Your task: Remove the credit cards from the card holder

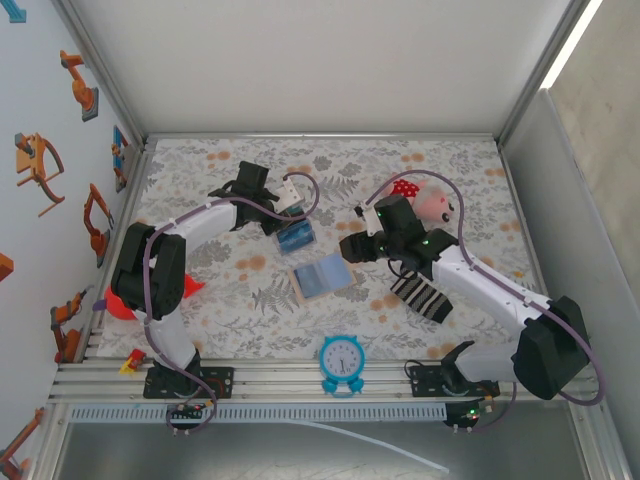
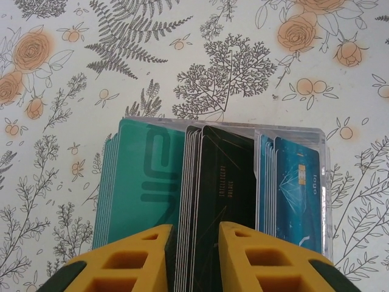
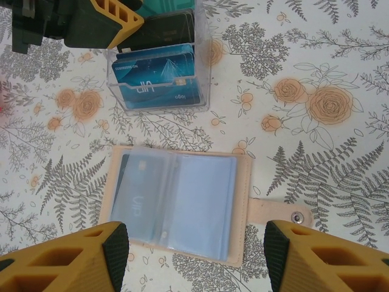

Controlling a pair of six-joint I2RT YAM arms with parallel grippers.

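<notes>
clear box [image 3: 204, 73] of credit cards [image 3: 159, 82] beside open card holder [image 3: 243, 207]; left claw [image 2: 196, 234] narrowly apart, right claw [image 3: 196, 234] wide.

Both the left arm [image 1: 200, 222] and right arm [image 1: 482, 282] have white link shells, black joints, purple cables [image 1: 149, 290], and yellow latticed fingers [image 3: 67, 258] with dark sides.

Clear box [image 2: 326, 182], 3 stacks of credit cards [image 2: 146, 176], left gripper [image 2: 196, 234] parted, perhaps touching
</notes>
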